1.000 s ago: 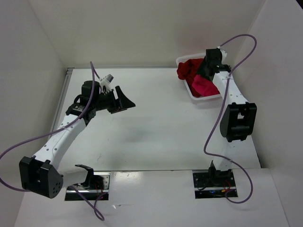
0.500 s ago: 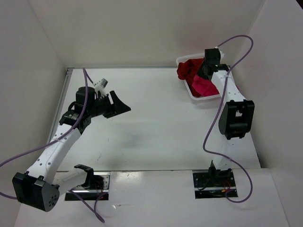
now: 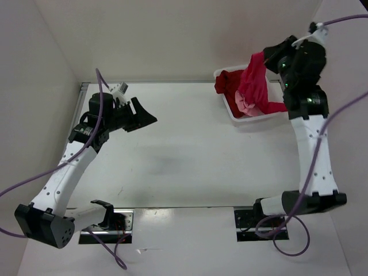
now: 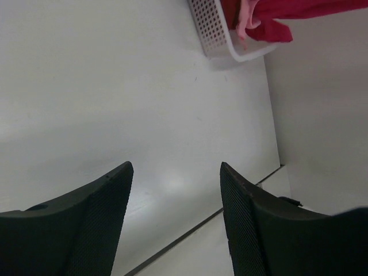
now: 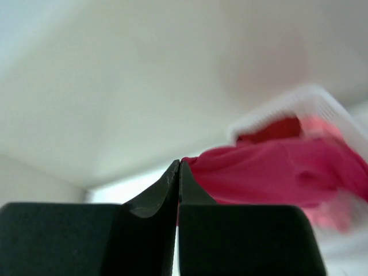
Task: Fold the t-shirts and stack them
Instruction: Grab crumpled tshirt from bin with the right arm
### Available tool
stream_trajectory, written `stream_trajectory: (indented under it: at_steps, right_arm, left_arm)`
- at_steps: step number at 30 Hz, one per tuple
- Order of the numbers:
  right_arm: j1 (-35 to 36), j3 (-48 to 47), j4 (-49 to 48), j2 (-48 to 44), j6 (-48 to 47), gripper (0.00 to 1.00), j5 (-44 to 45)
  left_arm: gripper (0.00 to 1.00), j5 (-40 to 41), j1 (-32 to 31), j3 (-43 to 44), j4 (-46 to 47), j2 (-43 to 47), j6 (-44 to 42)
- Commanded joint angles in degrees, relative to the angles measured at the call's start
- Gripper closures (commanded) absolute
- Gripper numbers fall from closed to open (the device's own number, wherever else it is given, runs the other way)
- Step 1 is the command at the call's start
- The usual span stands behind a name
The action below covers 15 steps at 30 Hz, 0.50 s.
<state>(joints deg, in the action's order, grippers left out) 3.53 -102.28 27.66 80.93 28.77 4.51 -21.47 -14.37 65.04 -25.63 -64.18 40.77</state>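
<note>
High over the basket (image 3: 248, 122), the right hand (image 5: 179, 164) pinches the crimson-pink shirt (image 3: 256, 86); the left hand (image 4: 175, 169) hovers agape.

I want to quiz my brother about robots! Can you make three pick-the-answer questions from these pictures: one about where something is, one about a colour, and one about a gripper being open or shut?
1. Where on the table is the white mesh basket?
A) far right corner
B) near left corner
C) the middle

2. What colour is the t-shirt hanging from the right gripper?
A) light pink
B) bright crimson-pink
C) dark red

3. How is the left gripper?
A) shut on a t-shirt
B) shut on the basket
C) open and empty

Answers:
1 A: the basket sits by the table's far edge, on the right arm's side.
2 B: the cloth pinched between the shut fingers is crimson-pink.
3 C: its fingers stand apart with only bare table between them.
</note>
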Motion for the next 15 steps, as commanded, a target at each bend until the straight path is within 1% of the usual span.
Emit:
stream_trajectory:
  at_steps: [1, 2, 4, 5, 6, 8, 10, 11, 12, 13, 14, 15]
  right_arm:
    - [3.1, -8.0, -8.0, -6.3, 2.6, 1.00, -7.0]
    - [3.1, -11.0, -8.9, -6.8, 3.5, 1.00, -11.8]
    - [3.7, -14.2, -9.6, -6.8, 6.7, 1.00, -16.4]
    - [3.7, -17.6, -10.4, -6.8, 7.9, 1.00, -18.7]
    - [3.7, -19.4, -10.4, -5.5, 8.7, 1.00, -23.1]
    - [4.8, -23.9, -11.6, -5.0, 10.8, 1.00, -25.8]
    - [4.8, -27.4, -12.3, -3.0, 11.3, 1.00, -28.2]
    - [4.8, -31.7, -12.8, -2.1, 12.4, 1.00, -28.9]
    - [4.8, -33.9, -12.8, -1.1, 13.1, 1.00, -29.7]
    - [4.8, -35.7, -13.9, 0.6, 14.6, 1.00, -32.3]
    - [4.8, -37.3, -15.6, 1.4, 18.4, 1.00, -34.0]
    - [6.1, -37.3, -19.3, 2.3, 20.4, 1.00, -36.0]
  left_arm:
    - [0.31, 2.1, 1.0, 7.0, 0.3, -1.1, -2.1]
    - [0.29, 2.1, 2.1, 7.8, 0.3, -1.1, -2.1]
    - [0.28, 2.8, 2.8, 9.2, -0.2, -1.6, -2.1]
    - [0.28, 4.2, 3.4, 10.5, -0.2, -2.2, -2.1]
    - [0.28, 4.9, 3.4, 11.4, -0.8, -2.2, -3.0]
    - [0.27, 7.5, 3.4, 13.0, -1.6, -2.7, -3.9]
    - [0.27, 7.5, 3.9, 14.9, -1.6, -3.2, -4.4]
    - [0.25, 7.5, 3.9, 15.4, -1.6, -4.0, -4.4]
    - [0.24, 6.5, 3.9, 15.4, -1.1, -4.0, -3.9]
    - [0.24, 6.4, 3.9, 15.9, -0.5, -4.6, -3.9]
    - [0.23, 6.4, 3.9, 15.9, -0.5, -4.6, -3.9]
    - [0.23, 6.4, 3.9, 16.4, -0.5, -4.6, -3.9]
